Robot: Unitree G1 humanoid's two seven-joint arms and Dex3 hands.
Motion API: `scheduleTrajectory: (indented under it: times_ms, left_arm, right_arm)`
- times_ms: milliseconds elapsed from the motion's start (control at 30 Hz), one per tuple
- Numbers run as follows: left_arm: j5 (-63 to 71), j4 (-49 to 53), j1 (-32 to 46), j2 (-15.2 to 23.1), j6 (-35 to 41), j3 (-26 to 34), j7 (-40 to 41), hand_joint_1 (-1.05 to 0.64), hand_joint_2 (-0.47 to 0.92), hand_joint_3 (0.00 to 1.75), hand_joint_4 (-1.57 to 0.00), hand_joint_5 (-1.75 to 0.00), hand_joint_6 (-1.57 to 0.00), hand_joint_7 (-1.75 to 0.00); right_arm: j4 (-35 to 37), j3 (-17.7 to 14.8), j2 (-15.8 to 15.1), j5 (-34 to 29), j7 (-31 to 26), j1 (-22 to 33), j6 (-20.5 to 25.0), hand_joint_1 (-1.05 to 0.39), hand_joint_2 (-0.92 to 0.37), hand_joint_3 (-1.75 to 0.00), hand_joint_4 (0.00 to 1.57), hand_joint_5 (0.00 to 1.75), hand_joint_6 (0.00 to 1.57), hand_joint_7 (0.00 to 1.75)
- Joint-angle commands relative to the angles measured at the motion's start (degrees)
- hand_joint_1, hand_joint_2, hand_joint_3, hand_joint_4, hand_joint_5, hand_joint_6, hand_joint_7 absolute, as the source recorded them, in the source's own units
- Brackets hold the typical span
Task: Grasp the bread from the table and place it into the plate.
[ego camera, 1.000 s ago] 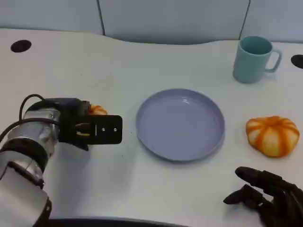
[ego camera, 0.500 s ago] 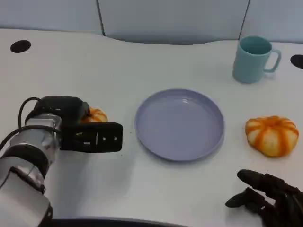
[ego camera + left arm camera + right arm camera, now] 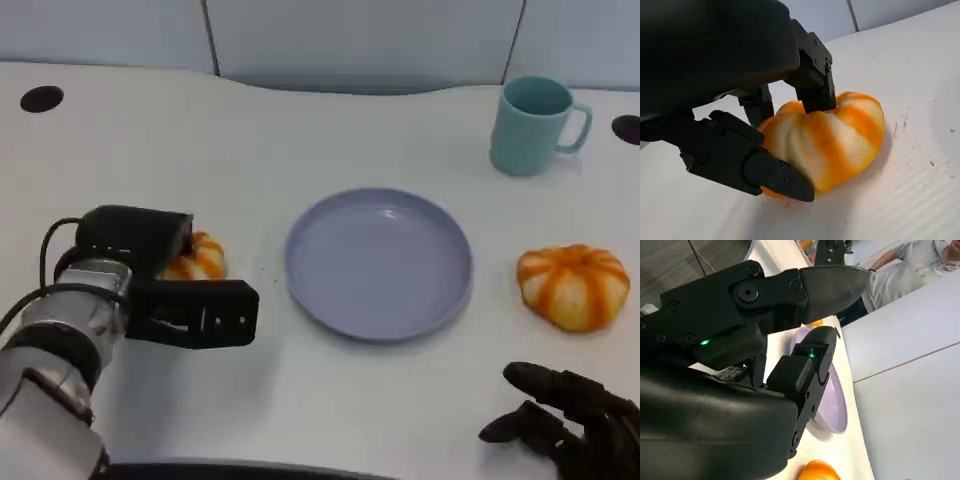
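An orange-and-white striped bread [image 3: 197,258] lies on the white table left of the lilac plate [image 3: 378,262]. My left hand [image 3: 190,305] reaches over it. In the left wrist view the fingers [image 3: 815,85] press on one side of the bread [image 3: 835,137] and the thumb lies against the opposite side, so the hand grips it while it rests on the table. My right hand [image 3: 565,415] lies at the table's near right edge, fingers apart and holding nothing. The plate [image 3: 832,407] has nothing on it.
A second striped bread [image 3: 573,285] sits right of the plate, in front of my right hand. A teal mug [image 3: 535,125] stands at the back right. Dark cable holes [image 3: 42,97] mark the table's far corners. A person [image 3: 905,270] sits beyond the table.
My left hand has sunk lower and drawn toward me around the bread, and more of the bread now shows behind it. The right hand has barely moved.
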Motion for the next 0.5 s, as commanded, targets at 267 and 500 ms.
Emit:
scheduleTrajectory:
  times_ms: [267, 500]
  left_arm:
    - [-3.2, 0.3, 1.4, 0.5, -3.0, 4.0, 1.4, -0.15, 0.92, 0.13, -0.63, -1.75, -0.45, -1.74]
    - [-5.1, -0.5, -1.5, 1.2, -4.7, 6.3, -1.6, -0.13, 0.92, 0.14, -0.60, -1.74, -0.44, -1.70]
  right_arm:
    - [0.5, -0.3, -0.7, 0.7, 0.3, -0.2, 0.2, -0.79, -0.92, -0.28, 0.63, 1.09, 1.02, 0.09]
    - [0.8, 0.1, -0.6, -0.3, -1.0, -0.8, 0.0, -0.79, -0.92, -0.28, 0.63, 1.08, 1.02, 0.10]
